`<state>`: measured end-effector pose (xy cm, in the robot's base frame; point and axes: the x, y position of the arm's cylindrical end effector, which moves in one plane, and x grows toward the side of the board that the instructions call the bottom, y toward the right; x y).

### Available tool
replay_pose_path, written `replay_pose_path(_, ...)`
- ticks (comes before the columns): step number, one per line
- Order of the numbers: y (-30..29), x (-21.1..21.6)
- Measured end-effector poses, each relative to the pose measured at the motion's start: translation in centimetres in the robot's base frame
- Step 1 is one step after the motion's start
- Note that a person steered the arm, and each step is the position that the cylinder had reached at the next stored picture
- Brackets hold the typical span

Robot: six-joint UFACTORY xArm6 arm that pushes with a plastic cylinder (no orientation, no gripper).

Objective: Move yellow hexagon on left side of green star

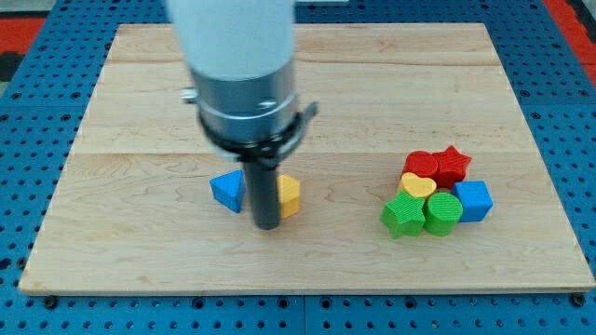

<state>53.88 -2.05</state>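
Yellow hexagon (290,194) sits mid-counter, touching the right side of the rod's tip (267,225), no jaws fitted, nothing held; green star (402,217) lies well to view's right, so push runs rightward; blue block (228,190) just left of rod.

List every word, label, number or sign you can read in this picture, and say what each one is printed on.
None: no readable text appears anywhere in the camera view.
The wooden board is bare.
The coloured blocks, such as the yellow hexagon and the green star, carry no markings.
The arm's white and grey housing above my tip shows no label.
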Motion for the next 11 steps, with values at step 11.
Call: replay_pose_path(11, -1.5, -4.9)
